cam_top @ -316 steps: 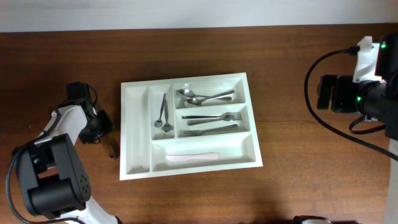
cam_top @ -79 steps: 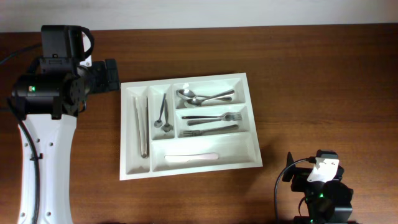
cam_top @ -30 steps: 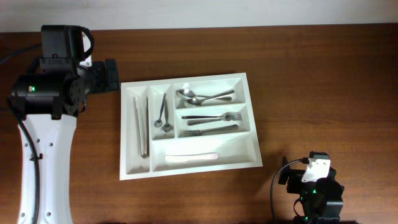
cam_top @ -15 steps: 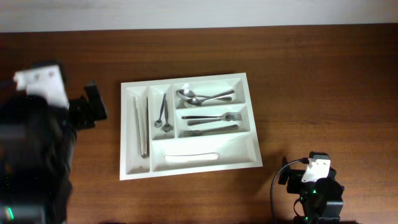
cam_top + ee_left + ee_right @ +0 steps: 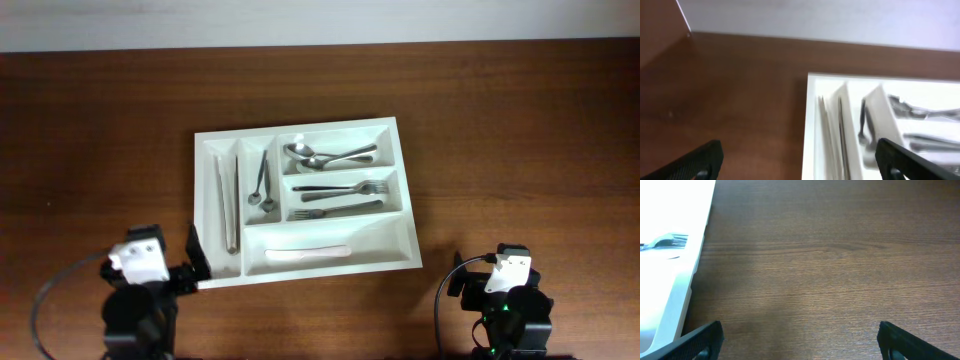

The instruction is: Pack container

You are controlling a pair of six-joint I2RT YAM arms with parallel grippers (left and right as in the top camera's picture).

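The container is a white cutlery tray (image 5: 215, 265) in the middle of the table. It holds a pair of long metal tongs at the left, small spoons (image 5: 263, 185), larger spoons (image 5: 325, 155), forks (image 5: 340, 198) and a white knife (image 5: 307, 253) along the front. My left gripper (image 5: 802, 167) is open and empty, high over the tray's near left corner (image 5: 196, 257). My right gripper (image 5: 797, 342) is open and empty over bare wood, to the right of the tray's edge (image 5: 670, 295).
Both arms sit folded at the table's near edge, the left arm (image 5: 140, 295) and the right arm (image 5: 505, 300). Brown wood surrounds the tray. A pale wall (image 5: 840, 20) runs behind the far edge.
The left arm has risen and turned by the tray's front left corner. The right arm has come down from the far right to the near edge.
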